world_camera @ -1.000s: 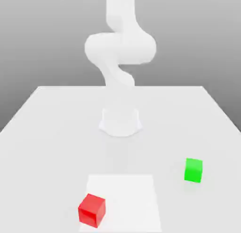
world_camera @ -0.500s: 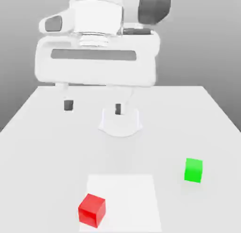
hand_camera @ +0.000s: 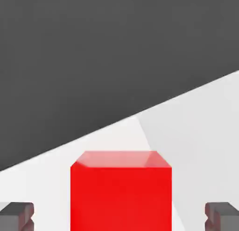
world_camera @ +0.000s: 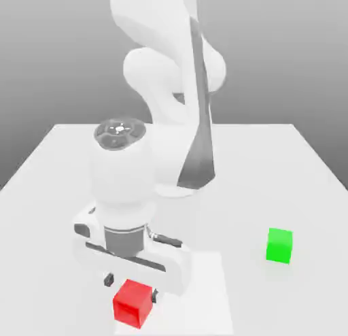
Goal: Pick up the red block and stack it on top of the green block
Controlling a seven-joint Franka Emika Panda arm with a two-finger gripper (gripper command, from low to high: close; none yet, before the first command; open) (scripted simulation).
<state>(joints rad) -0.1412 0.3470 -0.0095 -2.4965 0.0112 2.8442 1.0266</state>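
From the exterior view, the white arm (world_camera: 166,90) bends forward and down over the table (world_camera: 61,171), bringing the hand (world_camera: 131,288) low at the near edge. The hand points straight down with its two dark fingertips (world_camera: 107,279) on either side of the red block (world_camera: 132,303), one toward the exterior view's left, the other toward its right. The red block sits on the table, on a paler square patch (world_camera: 204,287), partly under the hand's broad white body. A sliver of space shows between the left fingertip and the block, so the hand reads as released, straddling the block rather than clamping it. The green block (world_camera: 279,245) stands by itself toward the exterior view's right, well apart from the red one and from the arm.

From the hand view, the red block (hand_camera: 121,197) fills the middle, its visible side face lit a lighter shade. The two grey fingertips (hand_camera: 16,216) flank it at the corners, each with a clear gap of table between pad and block. The hand is open around the block and touches neither side. Beyond the block, the edge of the paler patch (hand_camera: 196,132) runs away across the table toward a dark background.
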